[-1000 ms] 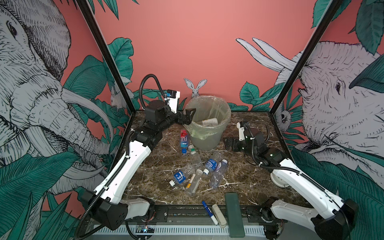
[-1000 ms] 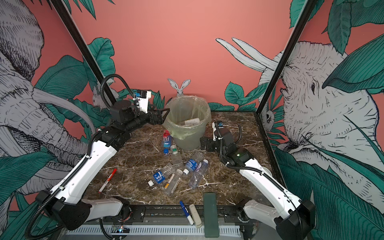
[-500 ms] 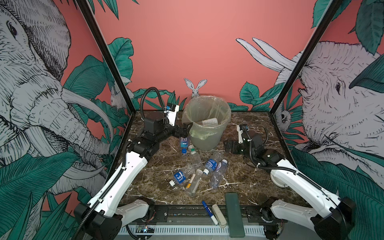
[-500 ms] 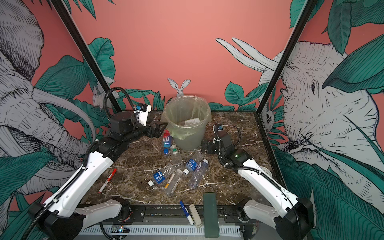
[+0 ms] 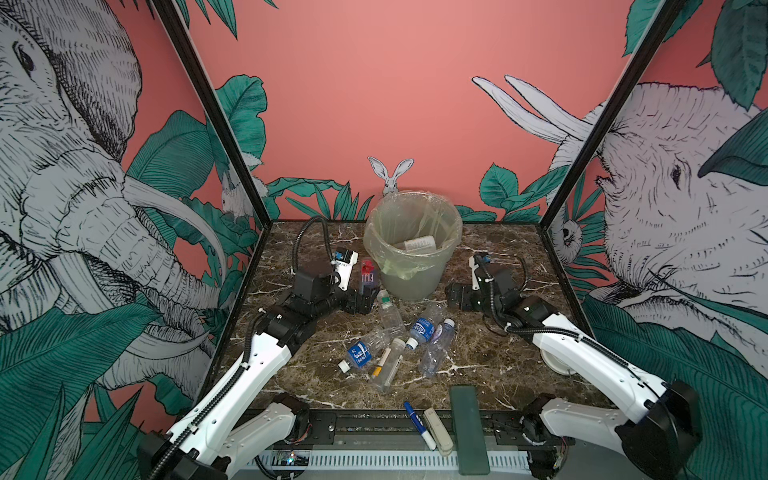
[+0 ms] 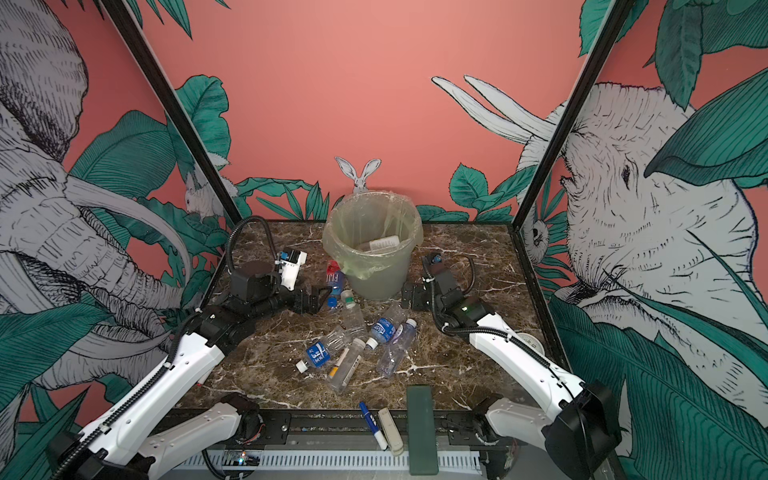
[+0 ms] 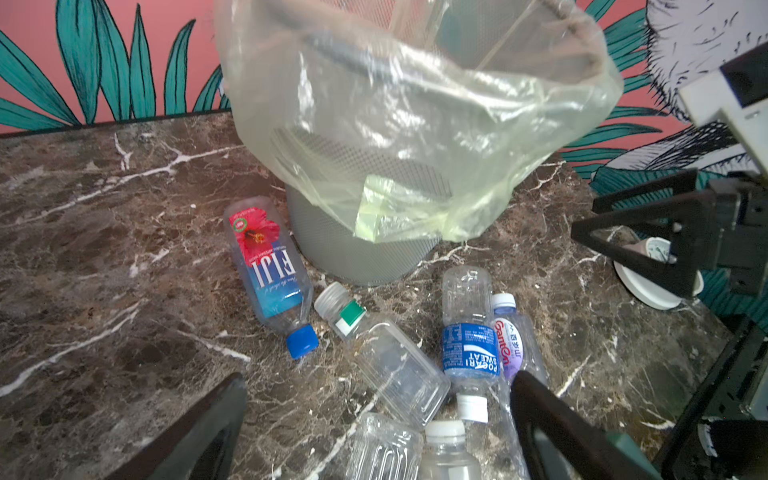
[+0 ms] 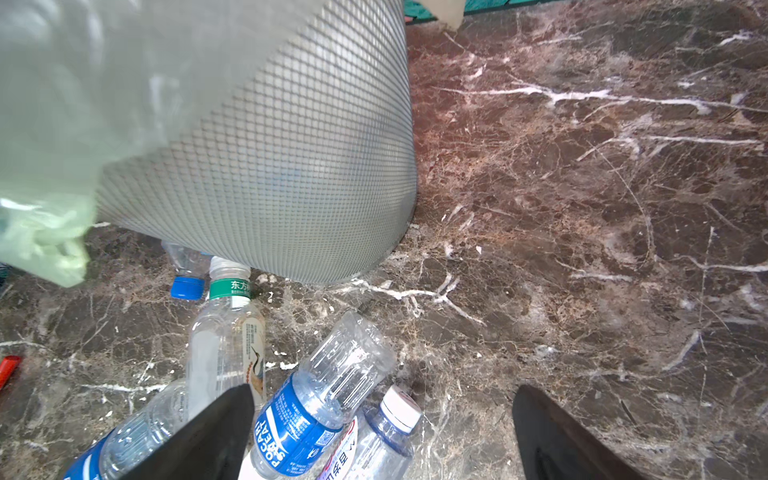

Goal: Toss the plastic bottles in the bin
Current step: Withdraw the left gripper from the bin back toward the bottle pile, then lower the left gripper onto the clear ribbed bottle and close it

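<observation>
My left claw (image 7: 378, 382) and right claw (image 8: 384, 390) are spread, empty. Past the right one, the bin (image 8: 270, 166) hides most of the FIJI bottle (image 8: 188, 286).

Top of bin (image 8: 291, 166) cut off and blurred ahead of right gripper (image 8: 382, 388); blue-capped bottle (image 8: 188, 286) mostly hidden behind it, only neck and cap showing.

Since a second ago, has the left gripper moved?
Yes. The left gripper has come down and toward the camera, from beside the rim of the bin to low beside its base.
</observation>
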Motion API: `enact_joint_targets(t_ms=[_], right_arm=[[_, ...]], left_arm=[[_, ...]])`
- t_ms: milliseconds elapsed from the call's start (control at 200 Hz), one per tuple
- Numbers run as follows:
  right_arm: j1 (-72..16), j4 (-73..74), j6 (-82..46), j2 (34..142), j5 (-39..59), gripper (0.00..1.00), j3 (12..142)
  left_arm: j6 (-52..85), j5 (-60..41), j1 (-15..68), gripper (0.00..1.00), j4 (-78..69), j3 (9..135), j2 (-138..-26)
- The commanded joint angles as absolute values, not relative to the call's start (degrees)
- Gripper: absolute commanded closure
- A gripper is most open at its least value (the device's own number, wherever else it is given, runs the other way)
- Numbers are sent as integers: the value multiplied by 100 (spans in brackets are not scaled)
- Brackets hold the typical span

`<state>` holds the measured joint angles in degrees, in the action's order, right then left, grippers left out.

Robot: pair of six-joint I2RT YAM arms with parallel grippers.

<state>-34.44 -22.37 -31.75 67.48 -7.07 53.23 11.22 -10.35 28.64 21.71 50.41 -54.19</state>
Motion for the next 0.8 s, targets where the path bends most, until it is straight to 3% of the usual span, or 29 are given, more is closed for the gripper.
enact_joint_targets(t_ms=[0, 790], right_arm=[[-3463, -2163, -3226, 6829, -756, 1, 5344], [-3463, -2049, -3331, 6867, -749, 1, 5028]], left_arm=[[1247, -805, 2957, 1, 2374, 4827, -5208], [2028, -169, 3837, 0, 2479, 3515, -4993]])
